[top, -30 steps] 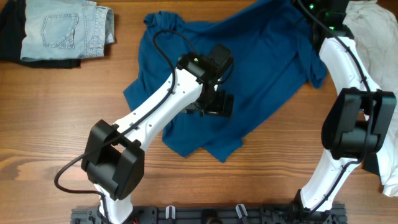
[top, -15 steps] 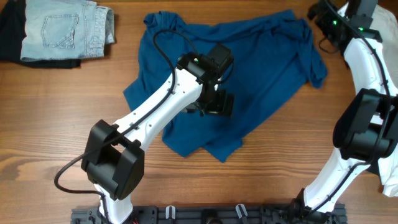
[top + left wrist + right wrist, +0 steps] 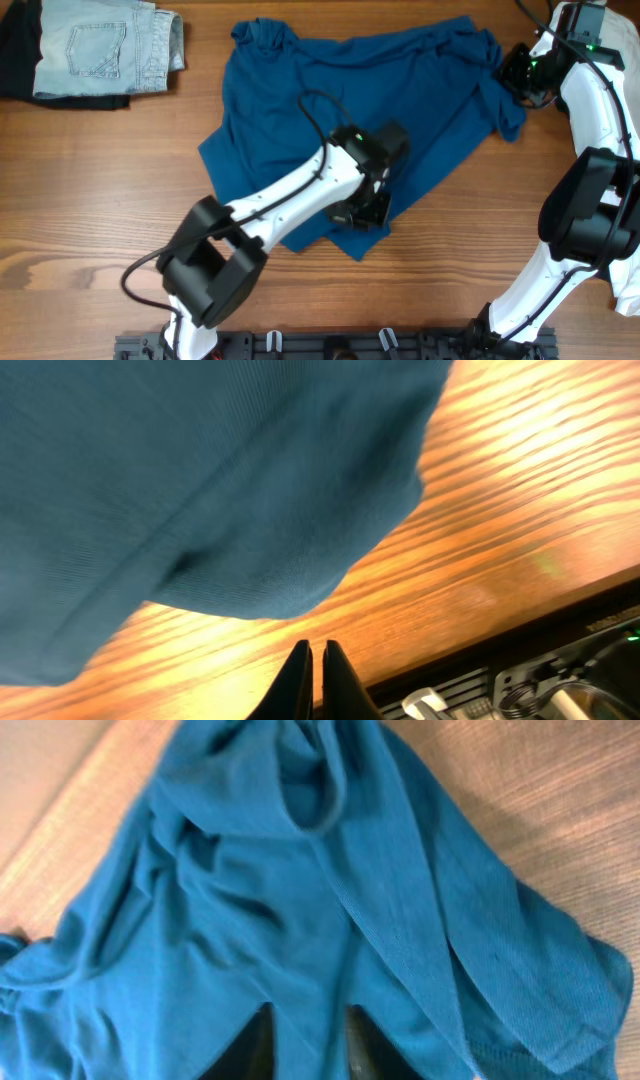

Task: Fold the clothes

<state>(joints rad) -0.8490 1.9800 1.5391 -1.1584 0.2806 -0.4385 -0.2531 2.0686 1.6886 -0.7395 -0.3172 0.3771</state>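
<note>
The clothes point(image 3: 400, 100), a deep-blue top, lie crumpled and partly spread on the wooden table. My left gripper point(image 3: 365, 208) hangs over the top's near hem. In the left wrist view it point(image 3: 312, 652) is shut with nothing between its fingers, and its tips are over bare wood just short of the cloth's edge point(image 3: 200, 480). My right gripper point(image 3: 518, 72) is at the top's right sleeve. The right wrist view shows a ridge of blue cloth point(image 3: 300, 870) running up between the two dark fingers, with the gripper point(image 3: 305, 1020) closing on it.
A pale denim piece point(image 3: 100, 45) lies folded at the back left on something dark point(image 3: 15, 50). White cloth point(image 3: 628, 290) shows at the right edge. A black rail point(image 3: 330, 345) runs along the table's front edge, close below the left gripper.
The left gripper has moved from the middle of the top to its near hem and has shut. The right gripper has come down to the sleeve and is closing on cloth.
</note>
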